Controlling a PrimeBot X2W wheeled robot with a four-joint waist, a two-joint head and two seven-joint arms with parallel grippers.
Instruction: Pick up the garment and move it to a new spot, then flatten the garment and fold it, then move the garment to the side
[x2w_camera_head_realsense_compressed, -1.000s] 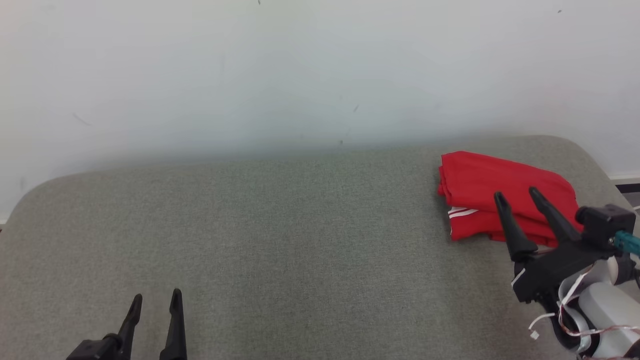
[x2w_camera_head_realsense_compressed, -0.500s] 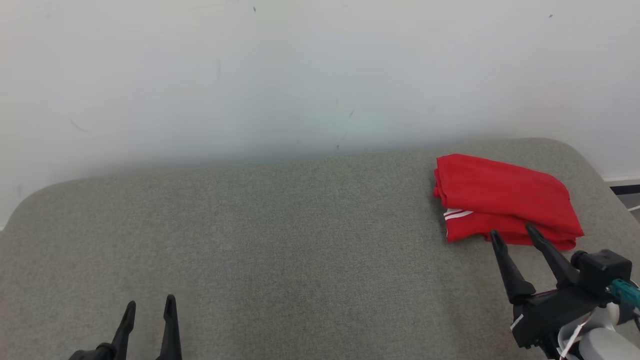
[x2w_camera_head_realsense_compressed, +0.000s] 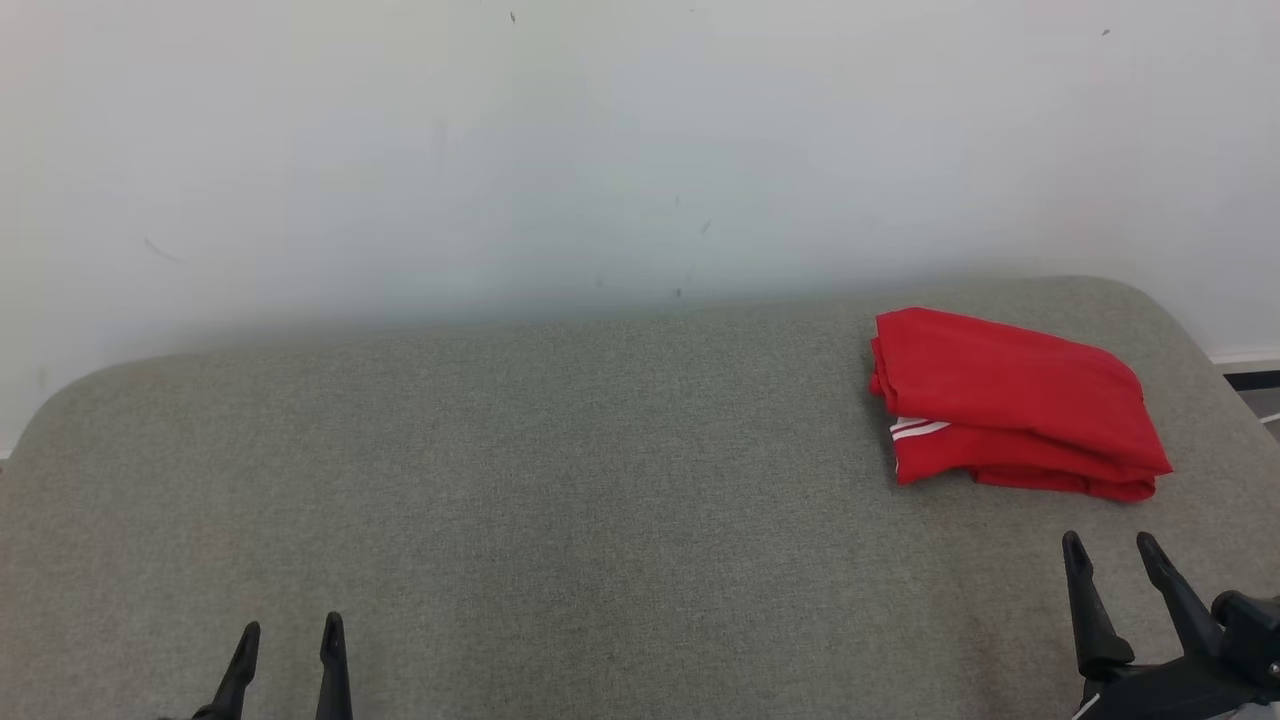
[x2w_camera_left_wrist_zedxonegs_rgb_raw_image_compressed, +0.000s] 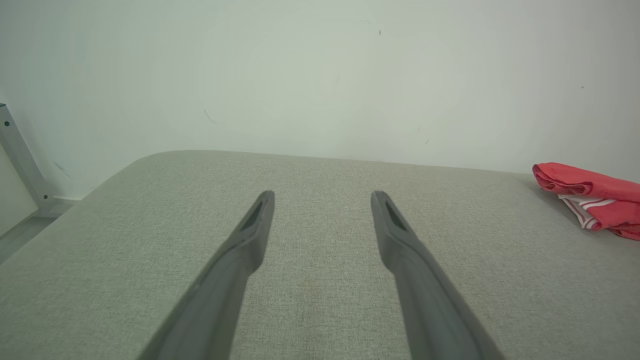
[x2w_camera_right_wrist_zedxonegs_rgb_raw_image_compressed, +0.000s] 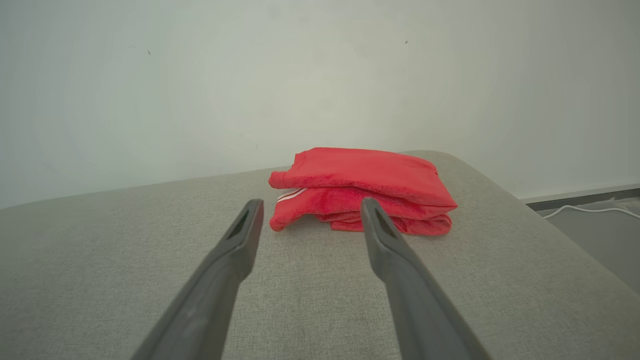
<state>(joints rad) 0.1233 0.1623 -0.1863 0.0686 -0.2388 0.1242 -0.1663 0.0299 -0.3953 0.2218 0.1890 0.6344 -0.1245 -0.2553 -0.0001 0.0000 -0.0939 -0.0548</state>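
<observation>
Near edge: left gripper (x2w_camera_head_realsense_compressed: 291, 624) and right gripper (x2w_camera_head_realsense_compressed: 1110, 542) both open, empty; the right has drawn back off the garment (x2w_camera_head_realsense_compressed: 1010, 395) it overhung a second ago. Farther, far right on the desk (x2w_camera_head_realsense_compressed: 600, 480), the folded red garment lies released, so the task looks done

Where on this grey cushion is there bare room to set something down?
The whole stretch of grey cushion between the left end effector and the folded red garment is bare. It is crowded at the far right corner, where the garment lies beyond the right end effector.
</observation>
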